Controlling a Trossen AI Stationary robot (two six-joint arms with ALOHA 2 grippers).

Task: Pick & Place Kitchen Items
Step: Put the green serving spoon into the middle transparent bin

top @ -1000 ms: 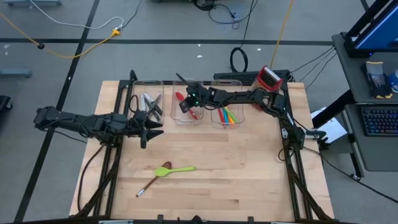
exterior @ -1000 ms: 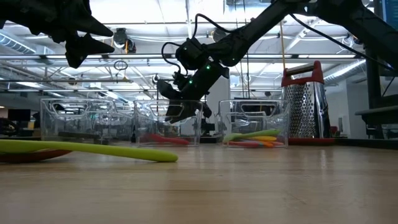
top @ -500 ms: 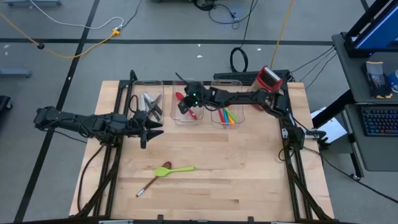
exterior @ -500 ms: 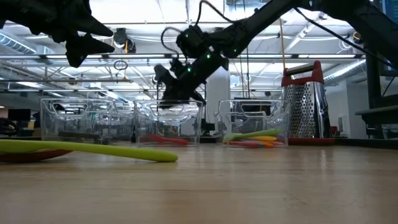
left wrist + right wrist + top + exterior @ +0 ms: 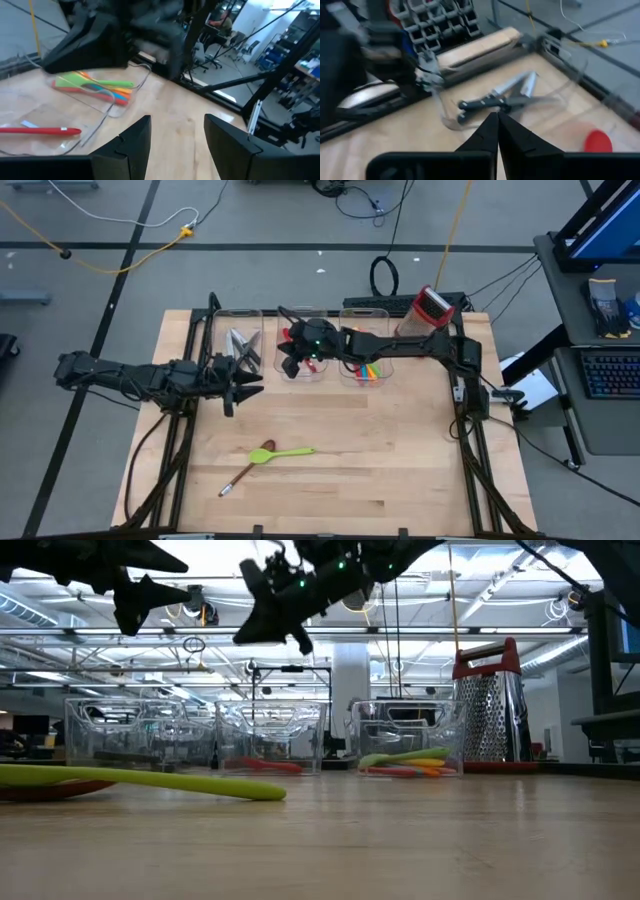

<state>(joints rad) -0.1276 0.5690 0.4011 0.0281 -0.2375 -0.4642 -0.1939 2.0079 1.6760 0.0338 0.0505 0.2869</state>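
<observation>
wooden table (image 5: pixel 380 450), green spatula (image 5: pixel 283 452) well apart from closed right fingers (image 5: pixel 284 366), left fingers (image 5: pixel 252 386) open

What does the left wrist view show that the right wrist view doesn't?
Only the left wrist view: the bin of colourful utensils, a red-handled utensil in the next bin, and the open left tool. Only the right wrist view: black-handled knives in their bin and the shut right tool. Both: the wooden table.

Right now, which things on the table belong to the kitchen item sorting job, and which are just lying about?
Job:
green spatula
brown spoon
knives
red utensil
colored utensils

Lying about:
box grater
</observation>
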